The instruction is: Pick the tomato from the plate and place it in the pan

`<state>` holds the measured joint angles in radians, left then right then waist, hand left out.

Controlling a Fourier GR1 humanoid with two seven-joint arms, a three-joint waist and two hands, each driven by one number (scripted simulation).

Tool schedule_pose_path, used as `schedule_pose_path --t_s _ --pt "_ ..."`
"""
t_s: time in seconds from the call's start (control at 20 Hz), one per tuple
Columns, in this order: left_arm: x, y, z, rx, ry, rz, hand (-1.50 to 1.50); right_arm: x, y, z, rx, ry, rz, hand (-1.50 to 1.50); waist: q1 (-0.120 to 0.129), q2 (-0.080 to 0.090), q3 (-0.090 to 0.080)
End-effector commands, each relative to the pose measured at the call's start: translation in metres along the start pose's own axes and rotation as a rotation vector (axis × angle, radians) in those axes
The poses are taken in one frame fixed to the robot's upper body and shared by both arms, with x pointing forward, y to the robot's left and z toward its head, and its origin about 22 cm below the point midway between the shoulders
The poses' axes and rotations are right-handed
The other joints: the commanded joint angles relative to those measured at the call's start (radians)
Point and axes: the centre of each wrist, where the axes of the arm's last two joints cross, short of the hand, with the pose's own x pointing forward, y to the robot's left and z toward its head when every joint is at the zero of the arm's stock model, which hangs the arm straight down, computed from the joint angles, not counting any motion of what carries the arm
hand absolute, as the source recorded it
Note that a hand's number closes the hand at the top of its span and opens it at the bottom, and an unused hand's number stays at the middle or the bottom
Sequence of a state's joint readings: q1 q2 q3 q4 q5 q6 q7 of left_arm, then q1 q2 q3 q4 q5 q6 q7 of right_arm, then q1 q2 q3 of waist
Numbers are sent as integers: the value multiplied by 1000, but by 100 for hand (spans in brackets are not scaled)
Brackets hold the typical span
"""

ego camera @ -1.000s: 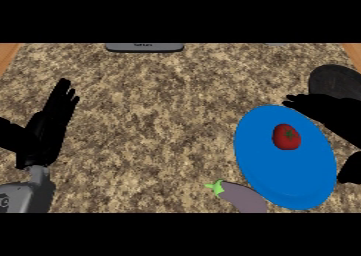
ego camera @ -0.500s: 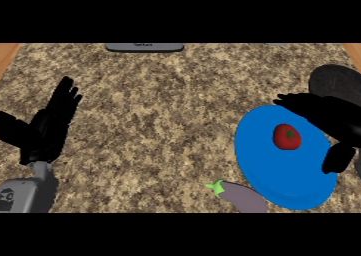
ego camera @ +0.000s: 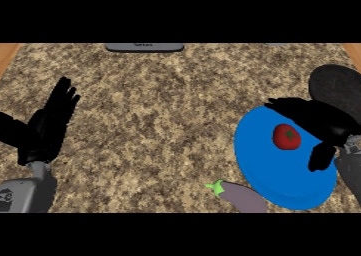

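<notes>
A red tomato (ego camera: 286, 136) with a green stem lies on a blue plate (ego camera: 275, 172) at the right of the counter. My right hand (ego camera: 321, 122) hovers over the plate's far right part, fingers spread toward the tomato and thumb hanging down beside it; it holds nothing. A black pan (ego camera: 344, 87) sits beyond the plate at the right edge, partly hidden by that hand. My left hand (ego camera: 46, 127) stands open at the left, fingers up, resting.
A purple eggplant (ego camera: 242, 196) with a green stem lies at the plate's near left rim. A grey appliance edge (ego camera: 144, 47) shows at the counter's far side. Wooden strips border the speckled counter (ego camera: 153, 115) at both far corners.
My right hand has moved left over the plate, closer to the tomato. The left hand has barely shifted. The tomato has stayed in place.
</notes>
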<state>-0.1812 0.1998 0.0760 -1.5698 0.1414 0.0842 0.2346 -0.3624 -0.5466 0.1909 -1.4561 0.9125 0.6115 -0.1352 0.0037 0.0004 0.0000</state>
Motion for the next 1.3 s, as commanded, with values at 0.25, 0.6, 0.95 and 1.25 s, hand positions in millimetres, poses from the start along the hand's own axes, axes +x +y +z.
schedule_pose_path --t_s 0.25,0.6,0.95,1.25 --pt "-3 1 11 -14 -10 1 0 9 19 -30 22 -17 -47 -150 1 0 0" --pt "11 1 16 -16 -2 -21 0 11 8 -47 -13 -132 -1 150 6 0 0" --pt "15 -9 2 -4 -8 -4 0 1 37 -51 -46 -142 -51 150 0 0 0" --pt "-12 -3 1 28 -1 8 0 -5 26 -28 -99 -78 -103 150 -7 -1 0"
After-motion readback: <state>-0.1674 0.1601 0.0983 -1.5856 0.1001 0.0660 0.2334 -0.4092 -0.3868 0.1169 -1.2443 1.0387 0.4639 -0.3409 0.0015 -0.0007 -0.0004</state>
